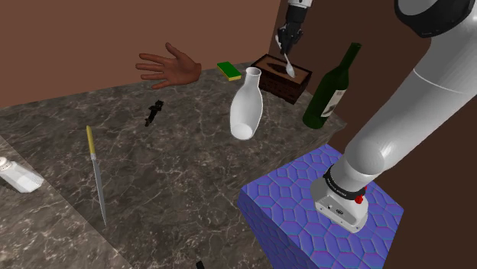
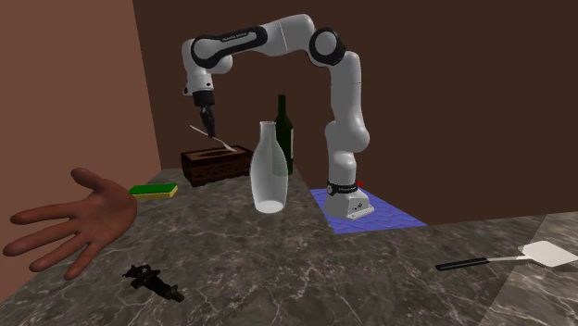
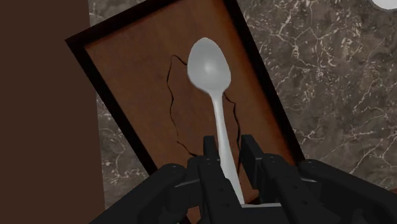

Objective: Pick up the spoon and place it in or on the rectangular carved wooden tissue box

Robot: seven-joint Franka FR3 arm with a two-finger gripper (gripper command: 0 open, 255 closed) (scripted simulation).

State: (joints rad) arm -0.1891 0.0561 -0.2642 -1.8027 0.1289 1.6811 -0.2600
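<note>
My black gripper (image 3: 226,158) is shut on the handle of a grey spoon (image 3: 210,69), whose bowl points away from the fingers. It hangs directly over the dark brown carved tissue box (image 3: 130,76), above the jagged slot in its top. In the shoulder view the gripper (image 1: 288,38) is at the far end of the counter, with the spoon (image 1: 289,66) dangling just above the box (image 1: 278,84). From the second exterior view the gripper (image 2: 206,121) holds the spoon (image 2: 215,140) slanted over the box (image 2: 217,165) by the wall.
A white vase (image 1: 247,107) and a dark green bottle (image 1: 331,88) stand close to the box. A green-yellow sponge (image 1: 228,70) and a model hand (image 1: 171,67) lie by the wall. A knife (image 1: 96,172), shaker (image 1: 19,176) and spatula (image 2: 519,257) lie farther off.
</note>
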